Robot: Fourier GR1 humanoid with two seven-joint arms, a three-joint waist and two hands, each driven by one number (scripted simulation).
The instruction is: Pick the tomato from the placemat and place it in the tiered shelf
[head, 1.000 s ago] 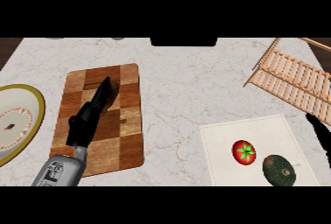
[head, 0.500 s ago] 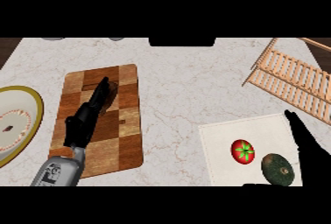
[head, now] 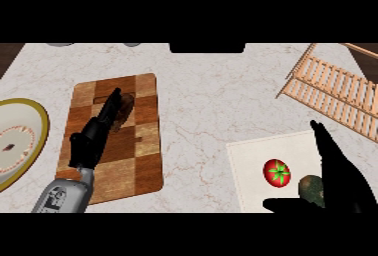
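Since half a second earlier, our right hand [head: 341, 175] had advanced further over the placemat [head: 247, 165], fingers straight and thumb spread apart toward the left, holding nothing. We noted that the tomato [head: 277, 173] lay on the placemat, just left of the palm and above the thumb, not yet enclosed. We judged this an approach to the grasp, with closing round the fruit yet to come.

Our left hand [head: 96, 132] rested with fingers straight over the chequered wooden cutting board [head: 140, 165], unchanged in place.

The tomato was red, round and glossy with a green star-shaped calyx. Beside it a dark green, rough-skinned avocado [head: 310, 189] was partly hidden by the right hand. The placemat was pale and flat. The slatted wooden shelf [head: 332, 90] stood well apart at the upper right. The surface [head: 214, 95] was pale veined marble. A yellow-rimmed plate [head: 18, 140] sat at the left edge.
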